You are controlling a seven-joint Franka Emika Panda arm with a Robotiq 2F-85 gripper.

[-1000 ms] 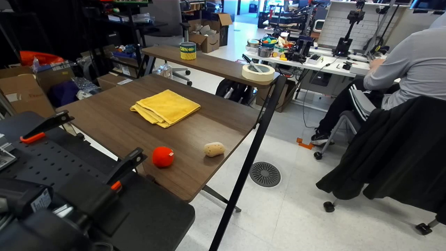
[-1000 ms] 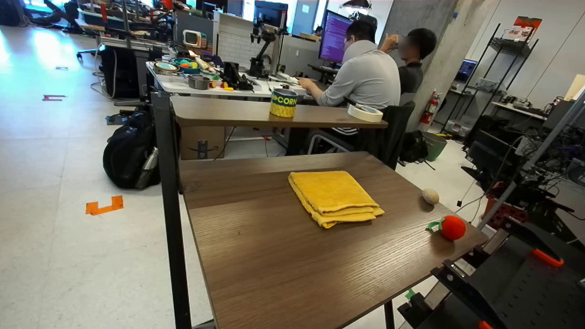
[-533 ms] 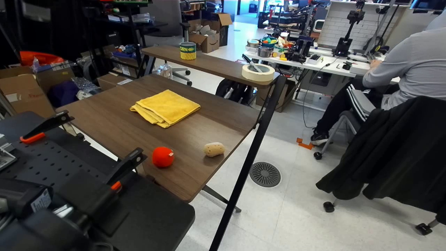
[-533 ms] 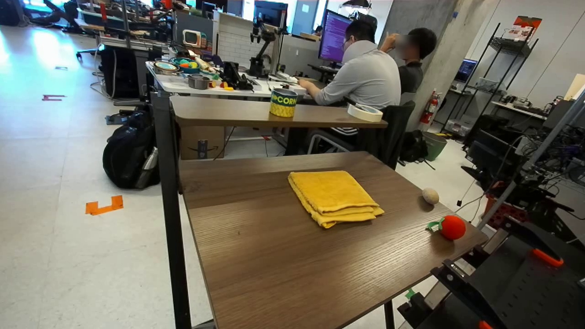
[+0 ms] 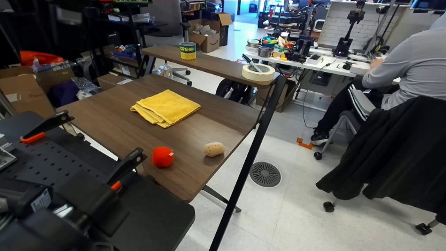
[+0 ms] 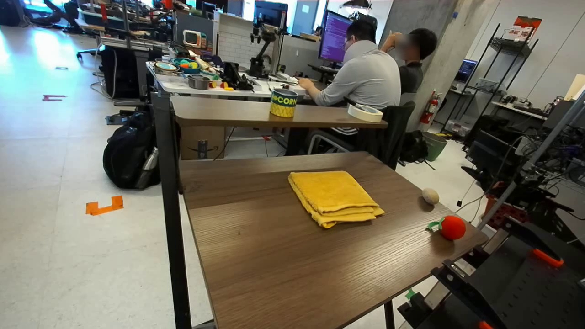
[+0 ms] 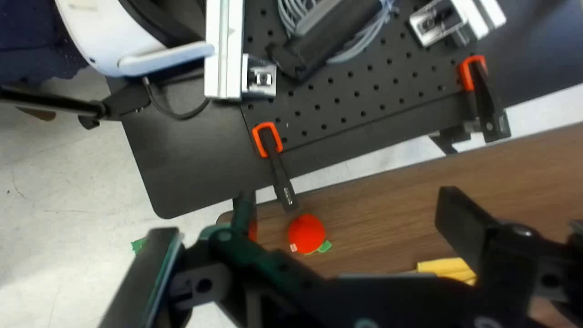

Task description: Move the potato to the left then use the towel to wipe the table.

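Observation:
The potato [image 5: 214, 149] lies on the dark brown table [image 5: 115, 104], near its edge; it also shows in an exterior view [image 6: 430, 196]. The towel [image 5: 167, 107] lies folded on the table; it also shows in an exterior view [image 6: 336, 196]. In the wrist view my gripper [image 7: 349, 210] is open, its fingers wide apart with nothing between them, high above the table. A corner of the towel [image 7: 444, 268] shows beside the right finger there. The potato does not show in the wrist view. The gripper is not clearly seen in either exterior view.
A red round item [image 5: 162, 157] with a green leaf sits near the potato; it also shows in the wrist view [image 7: 306, 233]. Black clamps [image 5: 127, 165] reach over the table edge. A raised shelf [image 5: 216, 68] holds a corn can [image 5: 188, 51] and tape roll [image 5: 258, 74].
A dark blurred shape with a pale patch, apparently part of the arm, has come in at the top left of an exterior view and moved right. The potato and towel have not moved.

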